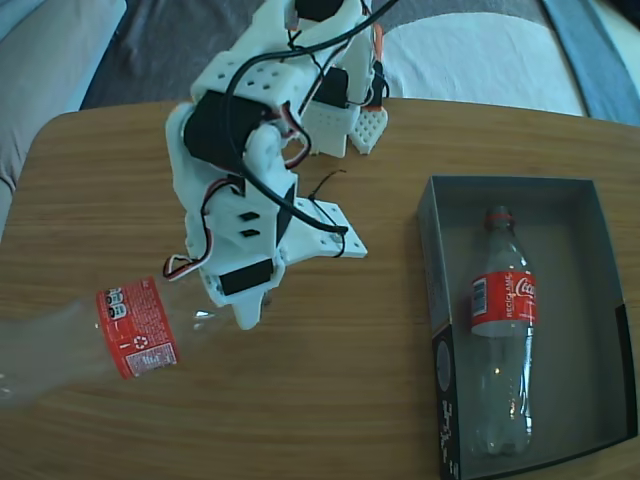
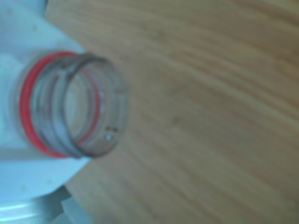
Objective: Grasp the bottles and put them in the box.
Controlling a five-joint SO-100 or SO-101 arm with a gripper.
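Observation:
One bottle [image 1: 503,330] with a red label and red cap lies lengthwise in the box [image 1: 430,262] at the right of the fixed view, cap toward the far end. The other bottle [image 1: 135,332] is at the lower left, its clear body reaching to the left frame edge. My gripper [image 1: 232,305] is shut on its neck end. Up close in the wrist view is that bottle's open mouth [image 2: 105,135] with a red ring and no cap, pressed against a white finger [image 2: 18,177]. Wood shows below it.
The wooden table [image 1: 350,400] is bare between the held bottle and the box. The box has free room to the right of the bottle inside. Beyond the table's far edge are a white cushion [image 1: 470,60] and grey upholstery [image 1: 50,50].

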